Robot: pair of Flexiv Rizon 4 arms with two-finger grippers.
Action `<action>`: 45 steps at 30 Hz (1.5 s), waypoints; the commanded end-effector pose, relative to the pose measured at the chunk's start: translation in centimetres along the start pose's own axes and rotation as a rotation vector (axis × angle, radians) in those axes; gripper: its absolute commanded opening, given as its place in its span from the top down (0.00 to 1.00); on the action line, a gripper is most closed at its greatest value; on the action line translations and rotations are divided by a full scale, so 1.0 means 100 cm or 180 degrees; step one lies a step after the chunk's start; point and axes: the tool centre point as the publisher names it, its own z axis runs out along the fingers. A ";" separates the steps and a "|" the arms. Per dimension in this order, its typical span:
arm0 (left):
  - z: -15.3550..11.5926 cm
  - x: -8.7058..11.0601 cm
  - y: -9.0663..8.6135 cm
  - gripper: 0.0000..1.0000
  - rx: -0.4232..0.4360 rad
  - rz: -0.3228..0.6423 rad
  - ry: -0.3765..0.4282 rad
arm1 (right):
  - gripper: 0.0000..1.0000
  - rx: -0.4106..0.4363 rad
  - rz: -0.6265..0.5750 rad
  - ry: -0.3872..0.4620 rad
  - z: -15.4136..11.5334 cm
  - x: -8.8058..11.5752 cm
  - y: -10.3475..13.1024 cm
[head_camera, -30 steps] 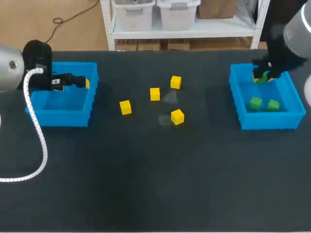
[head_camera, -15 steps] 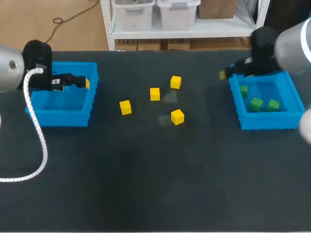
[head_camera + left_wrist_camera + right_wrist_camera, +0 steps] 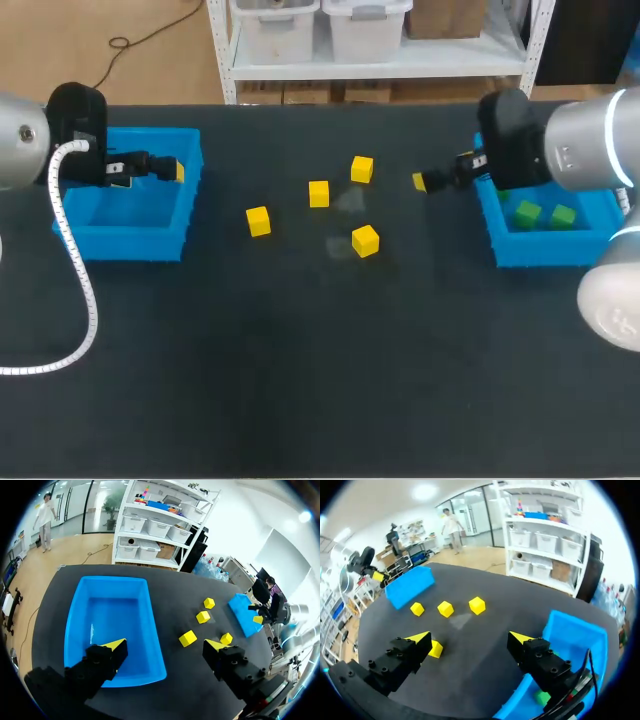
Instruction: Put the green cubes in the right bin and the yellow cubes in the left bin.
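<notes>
From above, the left gripper (image 3: 168, 169) hangs over the far corner of the left bin (image 3: 130, 245). Only its own wrist view shows the fingers spread wide, nothing between them, with the bin's blue floor below. The right gripper (image 3: 422, 182) sits over the table (image 3: 300, 380) just outside the right bin (image 3: 550, 250), on the side facing the middle. Its wrist view shows those fingers apart too, holding nothing. Four yellow cubes (image 3: 319, 193) lie loose on the table between the bins, well apart from both. The head view shows two green cubes (image 3: 527, 212) side by side in the right bin, while the right wrist view catches one green cube (image 3: 541, 697) low beside its finger and a bit of another higher up behind it. A second ago the right gripper was over the far end of the right bin; it has since swung out over the wall toward the yellow cubes. The left arm has not moved, nor have the yellow cubes.
</notes>
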 end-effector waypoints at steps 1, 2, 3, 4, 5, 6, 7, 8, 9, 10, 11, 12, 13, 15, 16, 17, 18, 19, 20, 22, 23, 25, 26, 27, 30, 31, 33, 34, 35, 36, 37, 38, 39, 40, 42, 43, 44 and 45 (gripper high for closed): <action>0.000 -0.001 -0.002 0.00 -0.0028 -0.0006 0.0009 | 0.00 -0.1301 -0.0222 0.0010 -0.002 -0.003 -0.009; 0.000 -0.001 -0.002 0.00 -0.0028 -0.0006 0.0009 | 0.00 -0.1301 -0.0222 0.0010 -0.002 -0.003 -0.009; 0.000 -0.001 -0.002 0.00 -0.0028 -0.0006 0.0009 | 0.00 -0.1301 -0.0222 0.0010 -0.002 -0.003 -0.009; 0.000 -0.001 -0.002 0.00 -0.0028 -0.0006 0.0009 | 0.00 -0.1301 -0.0222 0.0010 -0.002 -0.003 -0.009; 0.000 -0.001 -0.002 0.00 -0.0028 -0.0006 0.0009 | 0.00 -0.1301 -0.0222 0.0010 -0.002 -0.003 -0.009; 0.000 -0.001 -0.002 0.00 -0.0028 -0.0006 0.0009 | 0.00 -0.1301 -0.0222 0.0010 -0.002 -0.003 -0.009; 0.000 -0.001 -0.002 0.00 -0.0028 -0.0006 0.0009 | 0.00 -0.1301 -0.0222 0.0010 -0.002 -0.003 -0.009; 0.000 -0.001 -0.002 0.00 -0.0028 -0.0006 0.0009 | 0.00 -0.1301 -0.0222 0.0010 -0.002 -0.003 -0.009; 0.000 -0.001 -0.002 0.00 -0.0028 -0.0006 0.0009 | 0.00 -0.1301 -0.0222 0.0010 -0.002 -0.003 -0.009; 0.000 -0.001 -0.002 0.00 -0.0028 -0.0006 0.0009 | 0.00 -0.1301 -0.0222 0.0010 -0.002 -0.003 -0.009; 0.000 -0.001 -0.002 0.00 -0.0028 -0.0006 0.0009 | 0.00 -0.1301 -0.0222 0.0010 -0.002 -0.003 -0.009; 0.000 -0.001 -0.002 0.00 -0.0028 -0.0006 0.0009 | 0.00 -0.1301 -0.0222 0.0010 -0.002 -0.003 -0.009; 0.000 -0.001 -0.002 0.00 -0.0028 -0.0006 0.0009 | 0.00 -0.1301 -0.0222 0.0010 -0.002 -0.003 -0.009; 0.000 -0.001 -0.002 0.00 -0.0028 -0.0006 0.0009 | 0.00 -0.1301 -0.0222 0.0010 -0.002 -0.003 -0.009; 0.000 -0.001 -0.002 0.00 -0.0028 -0.0006 0.0009 | 0.00 -0.1301 -0.0222 0.0010 -0.002 -0.003 -0.009; 0.000 -0.001 -0.002 0.00 -0.0028 -0.0006 0.0009 | 0.00 -0.1301 -0.0222 0.0010 -0.002 -0.003 -0.009; 0.000 -0.001 -0.002 0.00 -0.0028 -0.0006 0.0009 | 0.00 -0.1301 -0.0222 0.0010 -0.002 -0.003 -0.009; 0.000 -0.001 -0.002 0.00 -0.0028 -0.0006 0.0009 | 0.00 -0.1301 -0.0222 0.0010 -0.002 -0.003 -0.009; 0.000 -0.001 -0.002 0.00 -0.0028 -0.0006 0.0009 | 0.00 -0.1301 -0.0222 0.0010 -0.002 -0.003 -0.009; 0.000 -0.001 -0.002 0.00 -0.0028 -0.0006 0.0009 | 0.00 -0.1301 -0.0222 0.0010 -0.002 -0.003 -0.009; 0.000 -0.001 -0.002 0.00 -0.0028 -0.0006 0.0009 | 0.00 -0.1301 -0.0222 0.0010 -0.002 -0.003 -0.009; 0.000 -0.001 -0.002 0.00 -0.0028 -0.0006 0.0009 | 0.00 -0.1301 -0.0222 0.0010 -0.002 -0.003 -0.009; 0.000 -0.001 -0.002 0.00 -0.0028 -0.0006 0.0009 | 0.00 -0.1301 -0.0222 0.0010 -0.002 -0.003 -0.009; 0.000 -0.001 -0.002 0.00 -0.0028 -0.0006 0.0009 | 0.00 -0.1301 -0.0222 0.0010 -0.002 -0.003 -0.009; 0.000 -0.001 -0.002 0.00 -0.0028 -0.0006 0.0009 | 0.00 -0.1301 -0.0222 0.0010 -0.002 -0.003 -0.009; 0.000 -0.001 -0.002 0.00 -0.0028 -0.0006 0.0009 | 0.00 -0.1253 -0.0223 0.0038 -0.003 -0.006 -0.011; 0.000 -0.001 -0.002 0.00 -0.0028 -0.0006 0.0009 | 0.00 -0.1170 -0.0253 0.0024 -0.008 -0.012 -0.017; 0.000 -0.001 -0.002 0.00 -0.0028 -0.0006 0.0009 | 0.00 -0.1140 -0.0239 -0.0014 -0.011 -0.017 -0.021; 0.000 -0.001 -0.002 0.00 -0.0028 -0.0006 0.0009 | 0.00 -0.1078 -0.0245 -0.0034 -0.015 -0.021 -0.026; 0.000 -0.001 -0.002 0.00 -0.0028 -0.0006 0.0009 | 0.00 -0.1020 -0.0238 -0.0069 -0.019 -0.026 -0.031; 0.000 -0.001 -0.002 0.00 -0.0028 -0.0006 0.0009 | 0.00 -0.0962 -0.0235 -0.0108 -0.024 -0.030 -0.038; 0.000 -0.001 -0.002 0.00 -0.0028 -0.0006 0.0009 | 0.00 -0.0891 -0.0229 -0.0130 -0.028 -0.034 -0.043; 0.000 -0.001 -0.002 0.00 -0.0028 -0.0006 0.0009 | 0.00 -0.0847 -0.0200 -0.0181 -0.033 -0.037 -0.050; 0.000 -0.001 -0.002 0.00 -0.0028 -0.0006 0.0009 | 0.00 -0.0808 -0.0197 -0.0209 -0.038 -0.039 -0.055; 0.000 -0.001 -0.002 0.00 -0.0028 -0.0006 0.0009 | 0.00 -0.0722 -0.0173 -0.0262 -0.048 -0.041 -0.064; 0.000 -0.001 -0.002 0.00 -0.0028 -0.0006 0.0009 | 0.00 -0.0688 -0.0160 -0.0278 -0.052 -0.040 -0.068; 0.000 -0.001 -0.002 0.00 -0.0028 -0.0006 0.0009 | 0.00 -0.0641 -0.0138 -0.0293 -0.057 -0.039 -0.072; 0.000 -0.001 -0.002 0.00 -0.0028 -0.0006 0.0009 | 0.00 -0.0611 -0.0111 -0.0303 -0.060 -0.036 -0.076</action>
